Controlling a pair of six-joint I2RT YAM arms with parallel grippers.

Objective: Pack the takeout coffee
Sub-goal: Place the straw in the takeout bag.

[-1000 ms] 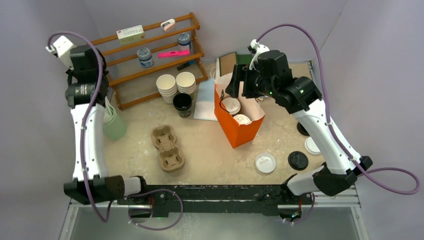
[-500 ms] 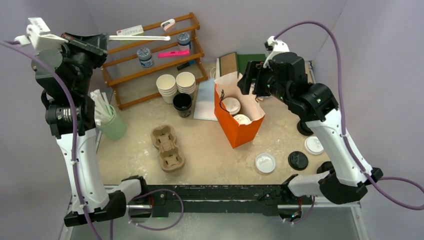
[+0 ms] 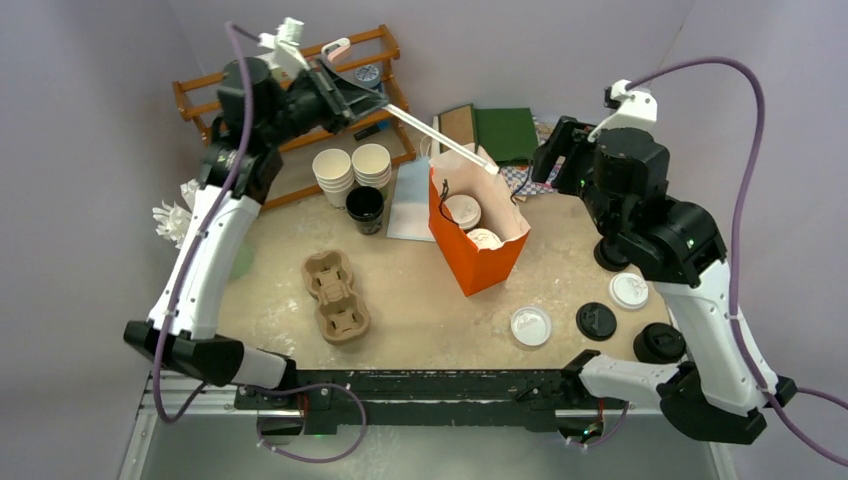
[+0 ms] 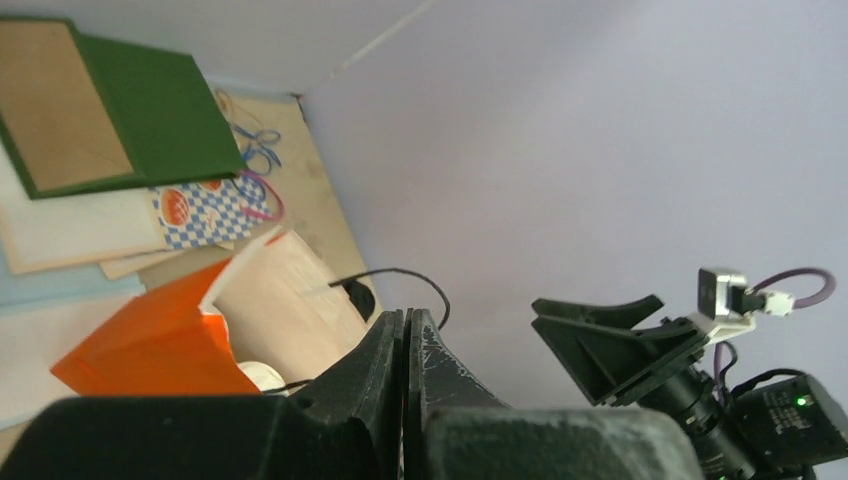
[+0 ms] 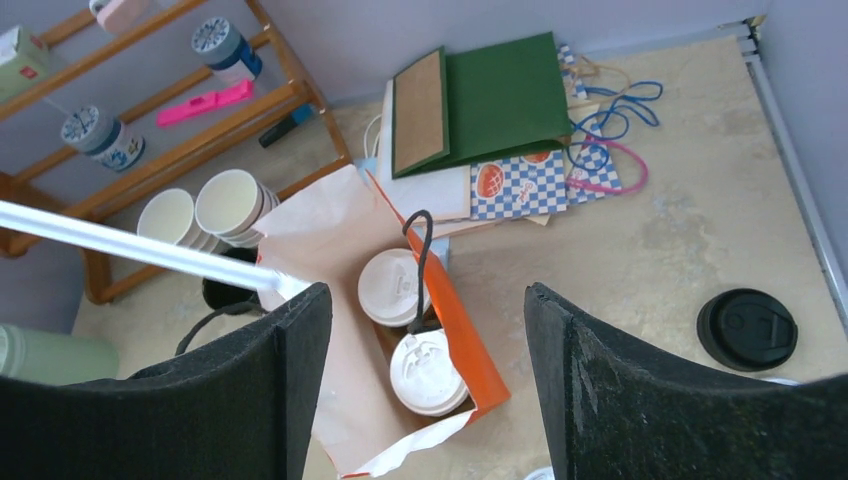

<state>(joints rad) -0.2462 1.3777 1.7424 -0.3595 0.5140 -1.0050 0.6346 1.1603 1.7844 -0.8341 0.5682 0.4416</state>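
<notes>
Two takeout coffees, both upright inside orange bag (image 3: pixel 470 262). Far cup (image 3: pixel 462 211) and near cup (image 3: pixel 484 239) sit just beside each other, white lids on. Only lids show, bodies hidden by bag walls.

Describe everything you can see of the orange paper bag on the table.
The orange paper bag stands upright and open on the beige table, its inside pale, with thin black cord handles. Two white-lidded cups sit side by side in it. The tip of a long white straw, held by the left pincer, hangs at its far rim; whether they touch is unclear.
</notes>
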